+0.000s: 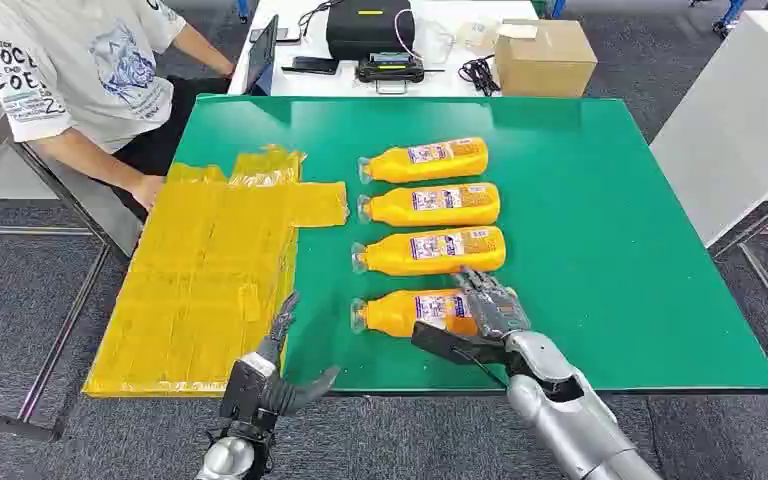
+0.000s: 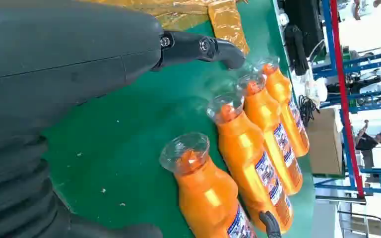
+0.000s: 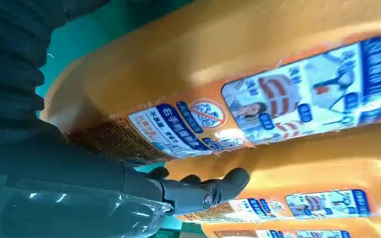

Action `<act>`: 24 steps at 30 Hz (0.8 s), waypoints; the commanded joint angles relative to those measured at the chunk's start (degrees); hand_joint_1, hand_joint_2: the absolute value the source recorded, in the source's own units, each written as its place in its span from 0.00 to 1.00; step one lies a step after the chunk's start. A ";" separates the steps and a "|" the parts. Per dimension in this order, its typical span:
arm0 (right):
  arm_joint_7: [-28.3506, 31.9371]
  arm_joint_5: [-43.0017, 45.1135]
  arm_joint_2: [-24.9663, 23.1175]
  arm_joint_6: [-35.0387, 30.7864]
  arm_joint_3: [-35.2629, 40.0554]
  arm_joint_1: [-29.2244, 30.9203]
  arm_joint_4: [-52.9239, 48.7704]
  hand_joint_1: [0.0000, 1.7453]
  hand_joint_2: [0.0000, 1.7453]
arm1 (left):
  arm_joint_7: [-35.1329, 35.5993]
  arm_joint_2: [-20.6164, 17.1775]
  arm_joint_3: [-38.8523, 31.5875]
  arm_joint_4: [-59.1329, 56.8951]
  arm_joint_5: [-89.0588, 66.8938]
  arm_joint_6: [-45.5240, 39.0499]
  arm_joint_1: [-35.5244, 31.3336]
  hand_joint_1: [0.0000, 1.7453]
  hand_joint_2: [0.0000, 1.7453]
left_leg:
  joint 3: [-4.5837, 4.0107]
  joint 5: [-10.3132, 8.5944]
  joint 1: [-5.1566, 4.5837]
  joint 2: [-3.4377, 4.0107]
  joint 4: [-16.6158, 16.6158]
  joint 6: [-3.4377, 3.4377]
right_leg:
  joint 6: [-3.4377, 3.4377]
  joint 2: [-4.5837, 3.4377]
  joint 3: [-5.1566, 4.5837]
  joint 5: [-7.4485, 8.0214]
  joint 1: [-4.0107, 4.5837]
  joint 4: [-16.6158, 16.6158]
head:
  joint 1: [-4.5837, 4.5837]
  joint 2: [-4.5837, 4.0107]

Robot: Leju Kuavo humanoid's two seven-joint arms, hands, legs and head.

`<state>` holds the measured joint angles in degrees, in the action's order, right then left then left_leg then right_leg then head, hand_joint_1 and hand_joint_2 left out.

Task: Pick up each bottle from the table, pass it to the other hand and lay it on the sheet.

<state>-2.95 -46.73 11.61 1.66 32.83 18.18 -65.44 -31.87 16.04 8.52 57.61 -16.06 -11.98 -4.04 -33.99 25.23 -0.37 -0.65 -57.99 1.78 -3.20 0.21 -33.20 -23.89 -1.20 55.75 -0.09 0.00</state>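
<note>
1. Bottles, four of them, are lying in a column on the green bench (image 1: 610,250), caps pointing left; none is lying on the yellow sheet (image 1: 210,280) at the left yet.
2. Judging by this, the first pick-up is in hand: the right hand (image 1: 485,315) is reaching over the label end of the nearest bottle (image 1: 405,312), its fingers (image 1: 480,290) draping across the far side and its thumb (image 1: 445,342) lying along the near side.
3. From the right wrist view the fingertips (image 3: 218,186) are sitting in the gap between this bottle and the next one, still apart; I cannot tell whether they are pressing the body yet, so the grip is looking unfinished.
4. The left hand (image 1: 275,375) is waiting near the bench's near edge, between sheet and bottle, fingers spread and holding nothing.
5. Next, the right hand is likely needing to close firmly round the bottle and lift it straight, without nudging the neighbouring bottle (image 1: 430,250) lying just beside it.
6. A person (image 1: 80,70) is sitting at the far left, one hand resting by the sheet's far edge.
</note>
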 commanded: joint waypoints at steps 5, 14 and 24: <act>0.81 2.57 0.03 2.51 1.21 3.98 10.06 0.50 1.00 | 0.38 -0.61 0.13 -4.32 0.38 0.34 -1.99 0.00 1.00 | 0.21 0.03 0.05 0.05 0.06 -0.09 | 0.12 -0.02 0.20 -0.01 0.06 -0.08 | 0.02 0.00; 1.68 3.57 0.42 3.21 1.46 4.50 10.87 1.00 1.00 | 0.36 -0.62 0.19 -4.83 0.51 0.28 -2.24 0.00 1.00 | 0.34 0.03 0.12 0.00 0.04 -0.15 | 0.19 0.05 0.36 -0.01 0.13 -0.11 | -0.02 0.00; 3.11 5.88 0.78 2.88 1.83 4.49 10.00 1.00 1.00 | 0.30 -0.70 0.59 -4.90 0.94 0.21 -2.19 0.00 1.00 | 0.40 0.03 0.11 -0.02 0.05 -0.15 | 0.18 0.06 0.40 -0.03 0.12 -0.10 | 0.00 0.00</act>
<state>-0.74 -42.38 11.89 4.11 33.16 22.75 -59.25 -31.78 16.04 8.55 55.98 -15.50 -11.78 -4.37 -33.78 25.23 -0.37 -0.64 -57.99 1.78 -3.20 0.21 -33.02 -23.89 -1.20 55.74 -0.09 0.00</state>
